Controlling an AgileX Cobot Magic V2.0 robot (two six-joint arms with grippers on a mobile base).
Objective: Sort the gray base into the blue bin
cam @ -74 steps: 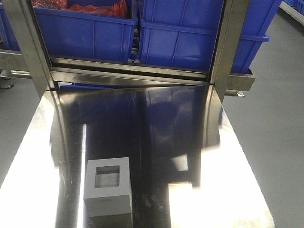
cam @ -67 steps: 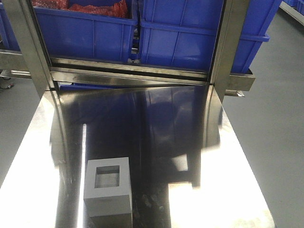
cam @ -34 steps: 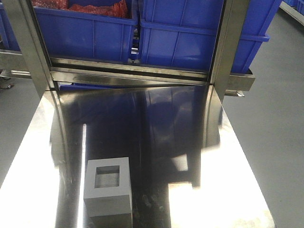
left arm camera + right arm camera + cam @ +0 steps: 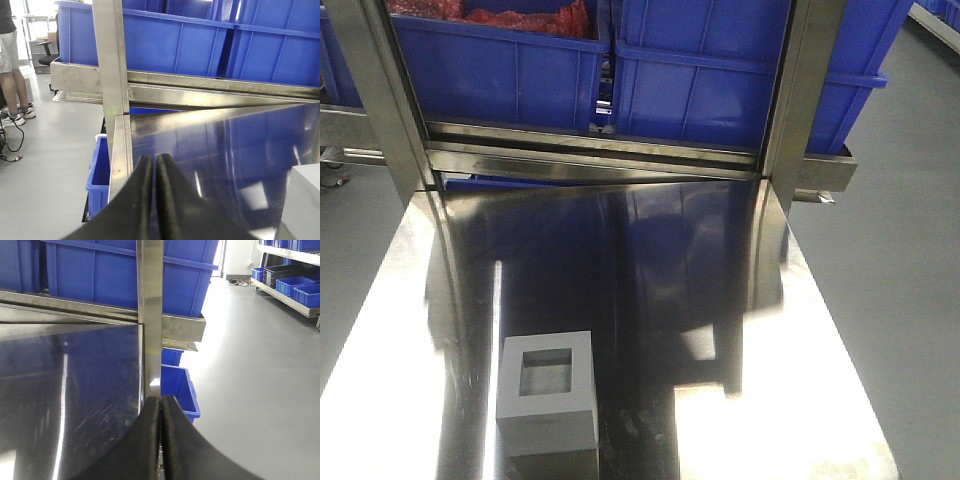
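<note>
Gray base (image 4: 547,395) sits right of the left hand (image 4: 154,160), whose fingers press together.

My left claw (image 4: 154,161) is pinched closed over the shiny worktop (image 4: 225,145) near its left edge, gray base (image 4: 302,200) just peeks in far right, blue bins (image 4: 175,45) on the rack behind
</note>
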